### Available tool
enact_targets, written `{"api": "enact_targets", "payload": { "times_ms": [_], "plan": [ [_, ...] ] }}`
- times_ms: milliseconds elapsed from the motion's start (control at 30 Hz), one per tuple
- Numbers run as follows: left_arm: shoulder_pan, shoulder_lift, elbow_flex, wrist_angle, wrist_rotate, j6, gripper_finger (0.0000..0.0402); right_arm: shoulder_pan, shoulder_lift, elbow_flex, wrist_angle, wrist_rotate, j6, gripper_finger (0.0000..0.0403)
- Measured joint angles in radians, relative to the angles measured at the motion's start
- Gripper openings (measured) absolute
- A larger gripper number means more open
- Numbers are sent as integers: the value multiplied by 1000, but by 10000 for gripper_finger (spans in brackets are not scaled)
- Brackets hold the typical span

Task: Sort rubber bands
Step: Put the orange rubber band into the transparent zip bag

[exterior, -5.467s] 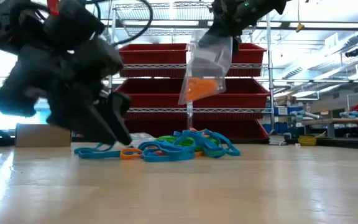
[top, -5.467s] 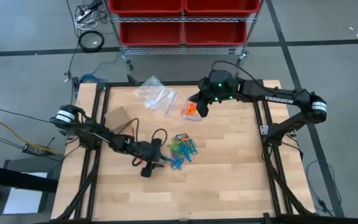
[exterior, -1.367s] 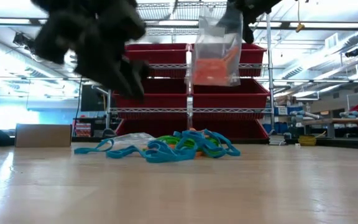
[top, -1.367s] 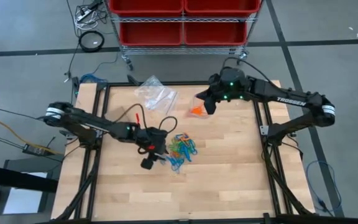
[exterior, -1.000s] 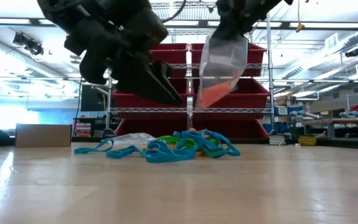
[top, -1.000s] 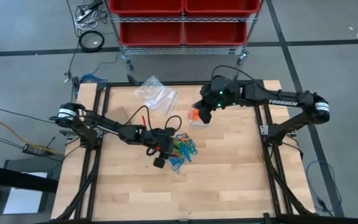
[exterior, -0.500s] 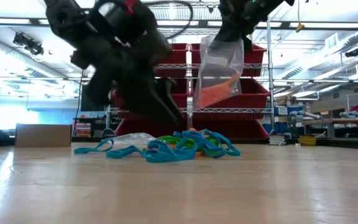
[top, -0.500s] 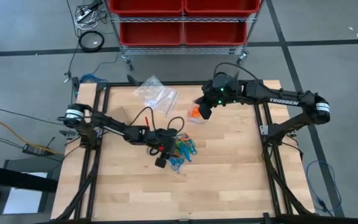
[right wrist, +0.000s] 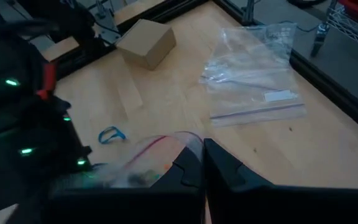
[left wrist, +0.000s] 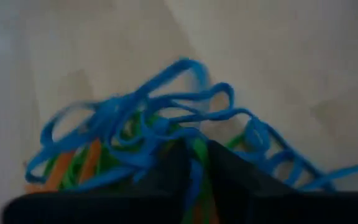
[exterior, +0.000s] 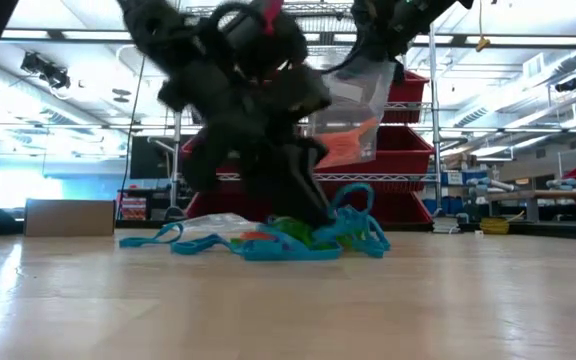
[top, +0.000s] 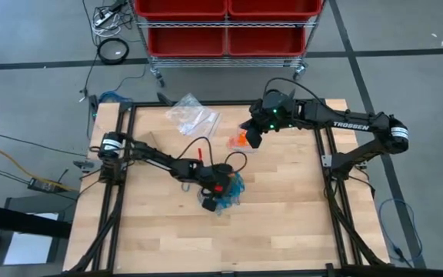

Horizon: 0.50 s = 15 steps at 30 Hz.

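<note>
Moved onto the rubber bands (top: 228, 188), the left gripper (top: 212, 201) is seen pinching blue loops; the right gripper (top: 251, 139) is clamped on a bag (exterior: 353, 100).

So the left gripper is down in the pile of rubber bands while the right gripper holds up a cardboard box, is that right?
Not quite. The left gripper is in the rubber bands, but the right gripper holds up a clear bag with orange bands inside, as the low view shows. The cardboard box sits on the table.

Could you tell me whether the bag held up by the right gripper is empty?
No: in the low view the clear bag hanging from the right gripper has orange rubber bands inside it.
</note>
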Motion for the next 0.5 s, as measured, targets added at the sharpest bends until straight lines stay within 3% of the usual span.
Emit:
{"api": "enact_targets", "payload": {
  "times_ms": [100,400,500],
  "plan": [
    [1,-25,50,-184,-38,43,12,4,0,0,-3,0,-4,0],
    [7,-172,84,-512,-199,81,7,23,0,0,-10,1,-5,0],
    [22,-208,84,-605,-210,73,7,22,0,0,-13,2,-5,0]
  ]
}}
